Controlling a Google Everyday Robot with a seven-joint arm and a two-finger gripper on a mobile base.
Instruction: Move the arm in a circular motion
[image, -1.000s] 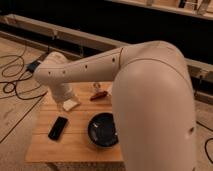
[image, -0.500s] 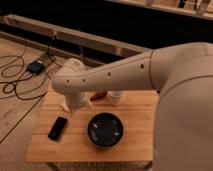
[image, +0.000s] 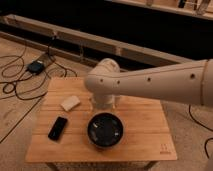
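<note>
Arm (image: 155, 80) reaches in from the right over the wooden table (image: 145, 125); its gripper (image: 104, 104) hangs just beyond the black bowl (image: 105, 131). Black phone (image: 58, 128) lies near left.

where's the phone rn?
Camera view: the phone lies on the table's front-left, left of the black bowl; the hand hangs behind the bowl.

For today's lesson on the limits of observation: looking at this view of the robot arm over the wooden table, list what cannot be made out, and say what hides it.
- Gripper: camera view, partly hidden below the arm's wrist, near the table's back middle.
- Arm's shoulder and base: cut off by the right edge.
- Table's back middle: covered by the arm.
- Inside of the black bowl: too dark to tell contents.
- Cables on the floor: run off the left edge.
</note>
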